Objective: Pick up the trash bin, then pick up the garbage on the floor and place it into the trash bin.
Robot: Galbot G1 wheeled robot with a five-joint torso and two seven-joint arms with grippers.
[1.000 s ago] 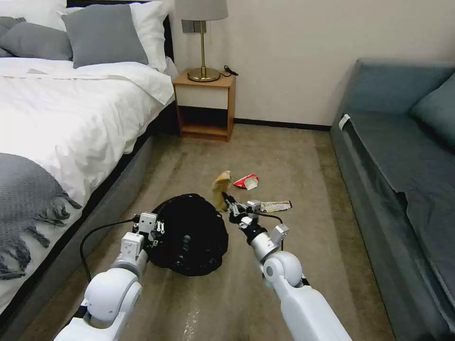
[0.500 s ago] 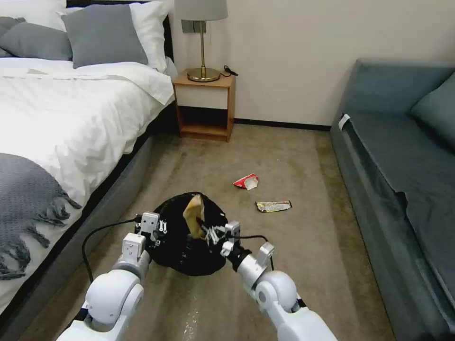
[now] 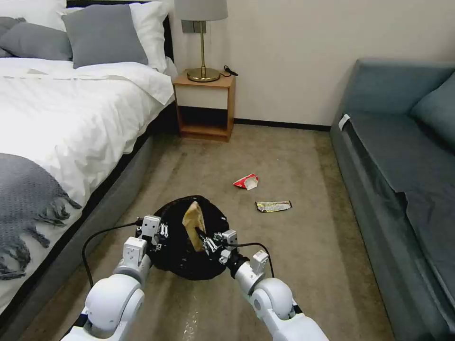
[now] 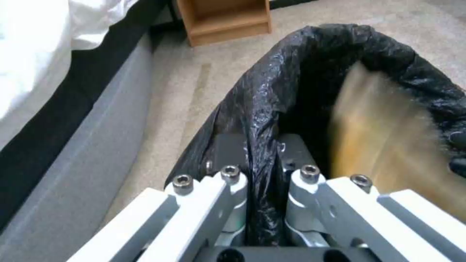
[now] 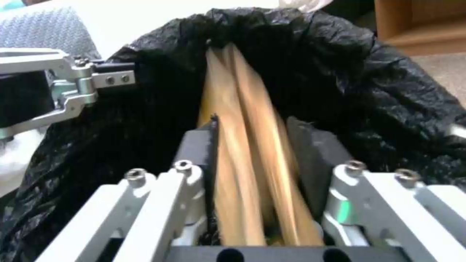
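The small round trash bin lined with a crinkly black plastic bag (image 3: 182,258) stands on the beige carpet floor (image 3: 294,156) between the white-sheeted bed (image 3: 57,118) and the blue-grey sofa (image 3: 403,156). The left gripper (image 4: 260,153) has its fingers clamped on the bin's bag-covered rim — one finger inside, one outside, the plastic pinched between them. The right gripper (image 5: 252,145) is over the bin's mouth, its fingers opening to release the crumpled brown paper bag (image 3: 193,221), which stands upright within the black liner's opening. On the carpet beyond the bin lie the red-and-white crushed packet (image 3: 246,181) and, near it, the flat yellowish-silver snack wrapper (image 3: 273,206) — both well apart from the bin.
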